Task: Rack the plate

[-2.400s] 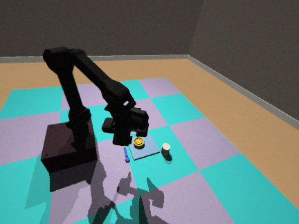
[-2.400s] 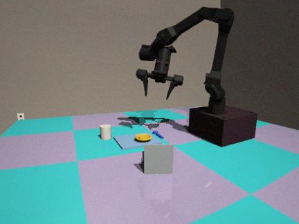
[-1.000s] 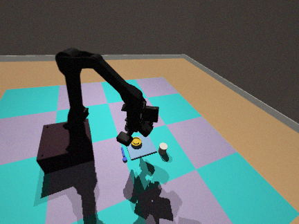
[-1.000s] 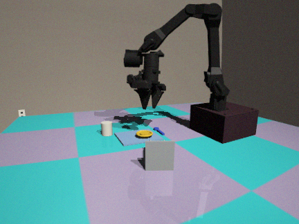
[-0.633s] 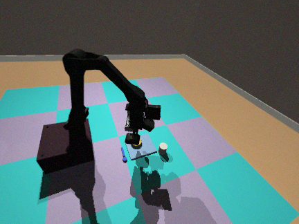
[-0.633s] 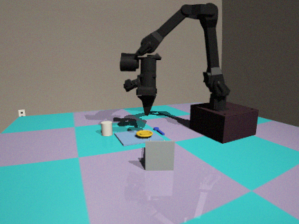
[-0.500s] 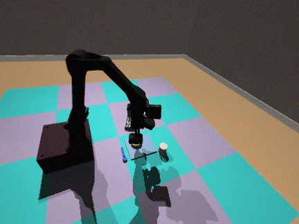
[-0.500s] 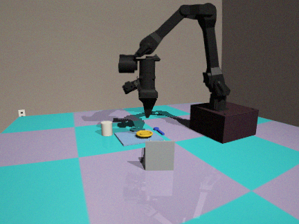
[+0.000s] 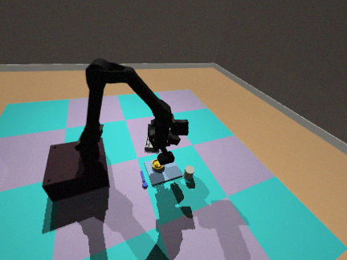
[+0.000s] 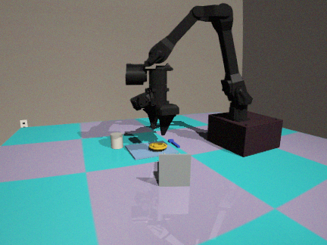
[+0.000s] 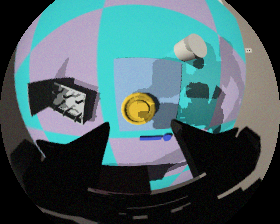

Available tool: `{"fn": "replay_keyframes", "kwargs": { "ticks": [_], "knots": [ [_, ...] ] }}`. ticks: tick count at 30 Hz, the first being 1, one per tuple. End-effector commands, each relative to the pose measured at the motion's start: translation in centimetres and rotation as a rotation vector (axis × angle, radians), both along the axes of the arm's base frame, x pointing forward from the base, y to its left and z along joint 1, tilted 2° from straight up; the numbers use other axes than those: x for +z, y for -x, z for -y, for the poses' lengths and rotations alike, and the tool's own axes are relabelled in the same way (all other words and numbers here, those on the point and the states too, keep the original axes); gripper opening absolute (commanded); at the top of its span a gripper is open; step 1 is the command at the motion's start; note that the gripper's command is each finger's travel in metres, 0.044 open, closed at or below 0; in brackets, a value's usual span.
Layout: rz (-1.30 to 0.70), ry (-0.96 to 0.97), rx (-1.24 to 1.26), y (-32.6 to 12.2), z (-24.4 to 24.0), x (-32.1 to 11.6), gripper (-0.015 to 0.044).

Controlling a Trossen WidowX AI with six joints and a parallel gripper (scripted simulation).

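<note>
A small yellow plate (image 9: 157, 165) (image 10: 157, 146) (image 11: 138, 108) lies flat on a pale blue mat (image 9: 172, 173) (image 10: 138, 152) (image 11: 128, 75). My gripper (image 9: 165, 158) (image 10: 159, 130) (image 11: 141, 124) is open and empty. It points down and hangs a little above the plate, not touching it. The dish rack (image 10: 174, 169) (image 11: 63, 100) stands beside the mat. In the exterior view it shows as a grey box. In the top view the dish rack (image 9: 149, 144) is mostly hidden behind the arm.
A cream cup (image 9: 189, 172) (image 10: 116, 140) (image 11: 189, 48) stands upright just off the mat. A blue pen-like stick (image 9: 143, 179) (image 10: 174, 143) (image 11: 156, 138) lies on the floor beside the mat. The arm's dark base block (image 9: 74, 171) (image 10: 246, 132) stands farther off.
</note>
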State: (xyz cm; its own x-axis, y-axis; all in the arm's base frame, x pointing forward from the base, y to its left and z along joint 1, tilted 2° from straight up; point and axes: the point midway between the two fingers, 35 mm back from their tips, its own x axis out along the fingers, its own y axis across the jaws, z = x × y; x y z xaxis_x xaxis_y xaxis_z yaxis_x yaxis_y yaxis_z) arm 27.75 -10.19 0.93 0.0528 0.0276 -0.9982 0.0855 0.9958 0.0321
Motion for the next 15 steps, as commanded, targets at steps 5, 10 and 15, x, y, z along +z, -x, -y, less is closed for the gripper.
{"fn": "replay_keyframes", "kwargs": {
  "ticks": [5, 10, 15],
  "knots": [
    [0.0, 0.007, 0.022, -0.2, 0.0, -0.7, 0.04],
    [0.0, 0.007, 0.022, -0.3, 0.0, -1.5, 0.04],
    [0.0, 0.007, 0.022, -0.4, 0.0, -2.3, 0.04]
  ]
}}
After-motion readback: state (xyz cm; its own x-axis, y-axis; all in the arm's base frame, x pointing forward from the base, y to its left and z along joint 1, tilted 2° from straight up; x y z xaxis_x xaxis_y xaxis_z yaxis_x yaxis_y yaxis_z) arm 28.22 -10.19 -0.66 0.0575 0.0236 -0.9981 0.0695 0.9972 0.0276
